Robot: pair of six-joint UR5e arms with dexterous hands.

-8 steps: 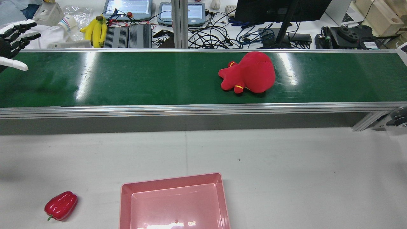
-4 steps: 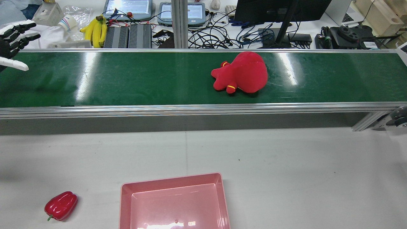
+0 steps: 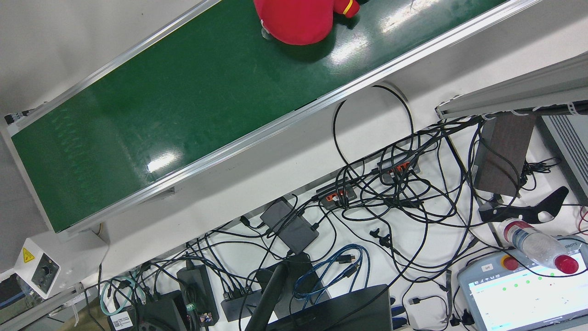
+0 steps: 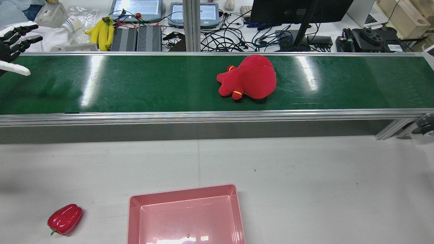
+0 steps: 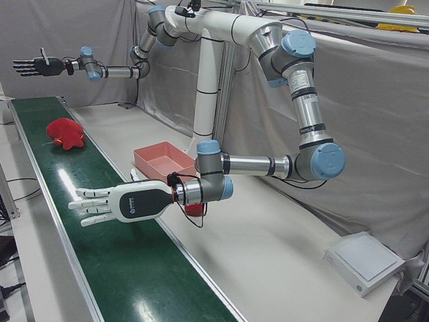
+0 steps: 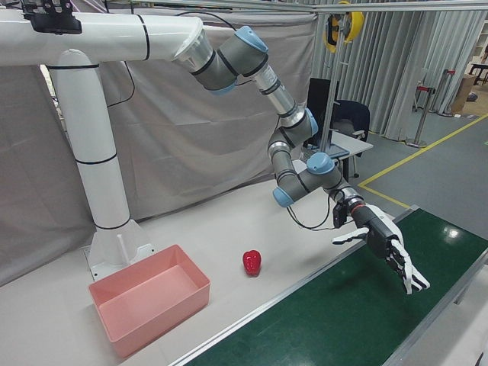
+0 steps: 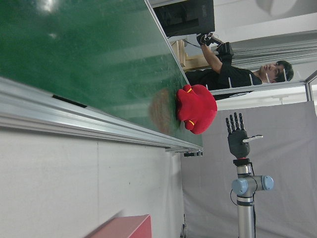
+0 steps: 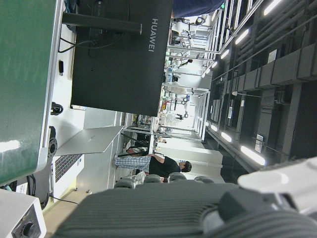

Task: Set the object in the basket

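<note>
Left hand [image 4: 13,44]: fingers spread wide, holding nothing, above the green belt [image 4: 135,84]. Right hand [image 5: 33,66]: likewise splayed and empty.

In the rear view, the red plush toy [image 4: 249,82] lies on the belt at 3 o'clock from the left hand, well apart.

Pink basket [image 4: 186,195]: empty, at 7 o'clock from the toy.

Grasp, transfer and release are judged not yet done.

"HUAWEI" reads in pale letters on the back of the dark monitor [image 8: 119,59], beyond the right hand's fingers [image 8: 277,181]. Yellow warning triangle on small white control box [image 3: 36,268]. Other labels too small to read.
</note>
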